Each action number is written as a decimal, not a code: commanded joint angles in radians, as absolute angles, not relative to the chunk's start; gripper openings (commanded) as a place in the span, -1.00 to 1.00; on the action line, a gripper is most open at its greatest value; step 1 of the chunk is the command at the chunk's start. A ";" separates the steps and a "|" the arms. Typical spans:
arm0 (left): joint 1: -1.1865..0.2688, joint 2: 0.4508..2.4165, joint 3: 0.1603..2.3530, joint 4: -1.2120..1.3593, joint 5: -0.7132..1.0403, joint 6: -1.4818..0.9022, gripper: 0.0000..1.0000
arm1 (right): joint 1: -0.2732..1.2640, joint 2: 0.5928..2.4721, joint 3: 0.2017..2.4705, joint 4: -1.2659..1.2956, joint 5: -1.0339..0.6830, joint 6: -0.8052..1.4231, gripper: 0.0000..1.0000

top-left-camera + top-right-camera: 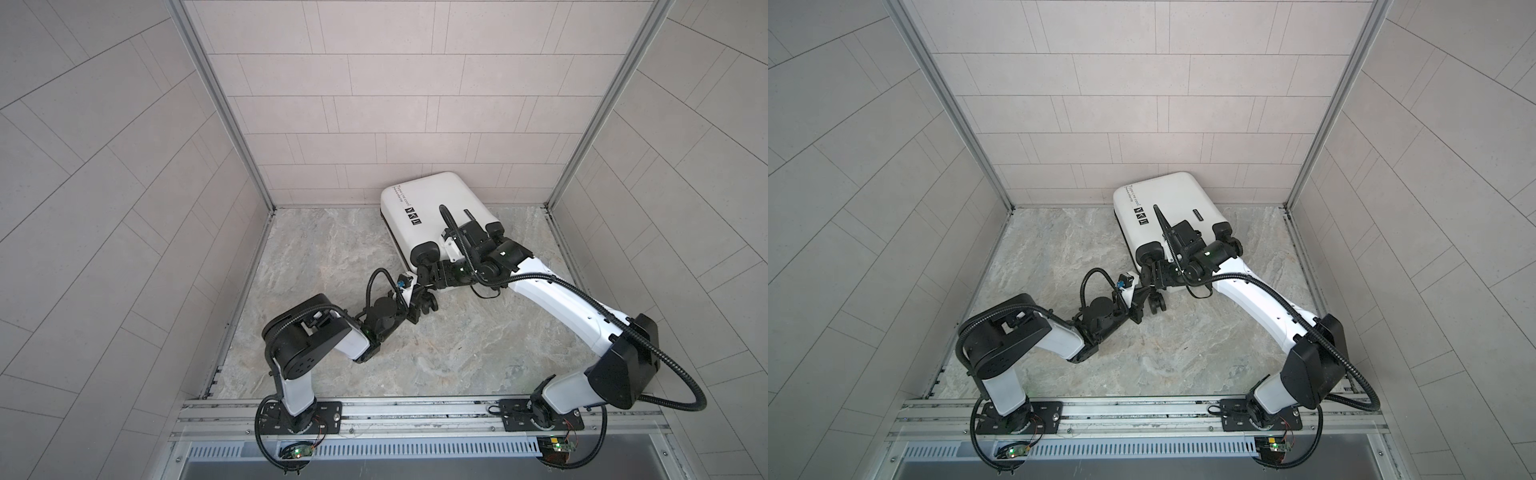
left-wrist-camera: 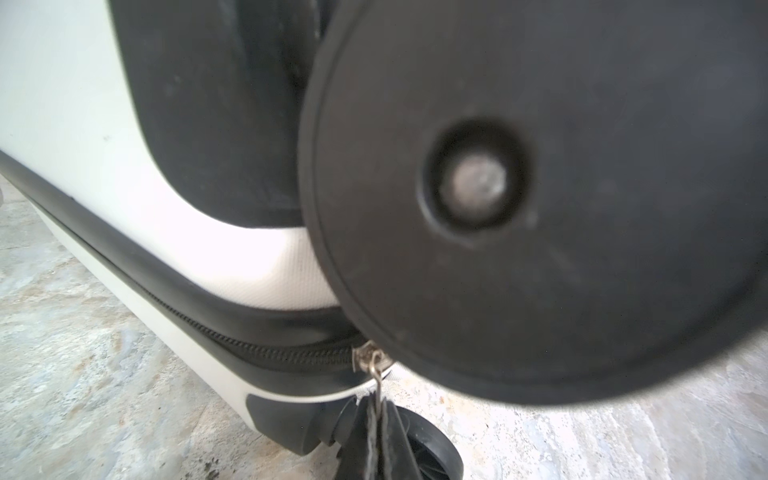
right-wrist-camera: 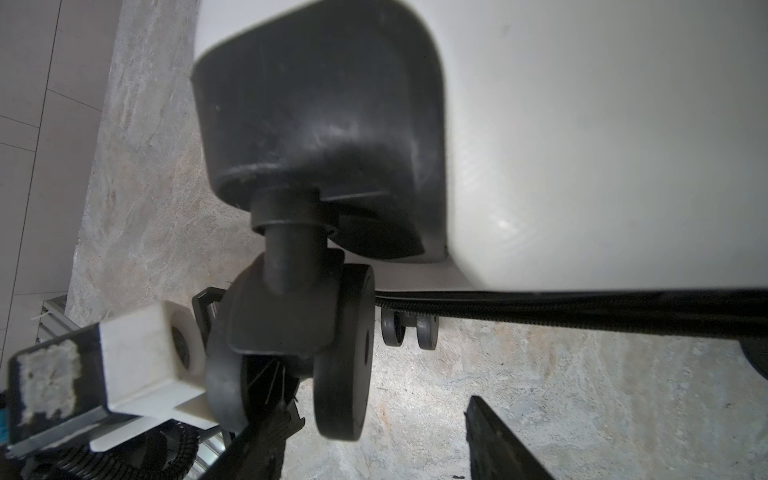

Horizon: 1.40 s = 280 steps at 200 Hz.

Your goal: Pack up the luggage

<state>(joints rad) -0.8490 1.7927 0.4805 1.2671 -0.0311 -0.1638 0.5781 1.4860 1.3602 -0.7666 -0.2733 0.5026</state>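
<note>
The luggage (image 1: 432, 208) (image 1: 1163, 199) is a white hard-shell suitcase lying flat and closed at the back of the table, wheels toward me. My left gripper (image 1: 420, 300) (image 1: 1148, 299) sits low at its near left corner. In the left wrist view its fingers (image 2: 390, 440) are shut on the metal zipper pull (image 2: 376, 376), which hangs from the black zipper band (image 2: 249, 353). My right gripper (image 1: 438, 276) (image 3: 382, 444) is open just above, at the same corner. Its fingers stand either side of a black wheel (image 3: 345, 357) without touching it.
The suitcase's far end lies close to the tiled back wall (image 1: 374, 124). Tiled side walls enclose the marble table (image 1: 457, 353). Both arm bases are mounted on a metal rail (image 1: 415, 411) along the front edge. The two grippers are crowded together at one corner.
</note>
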 commanded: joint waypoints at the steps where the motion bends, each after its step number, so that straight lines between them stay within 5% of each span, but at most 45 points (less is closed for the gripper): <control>1: -0.850 1.750 0.467 1.331 -0.002 -0.146 -1.00 | 0.594 1.494 1.406 -0.756 -0.290 0.511 0.40; 214: -0.850 1.778 0.474 1.331 0.017 -0.146 -1.00 | 0.607 1.597 1.539 -0.805 -0.256 0.494 0.42; 280: -0.848 1.775 0.477 1.331 0.023 -0.146 -1.00 | 0.606 1.688 1.612 -0.818 -0.242 0.476 0.11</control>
<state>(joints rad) -0.8444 1.7874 0.4706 1.2724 -0.0185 -0.1596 0.6022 1.6615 1.5723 -0.7959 -0.2581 0.4923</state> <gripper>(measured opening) 0.051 0.600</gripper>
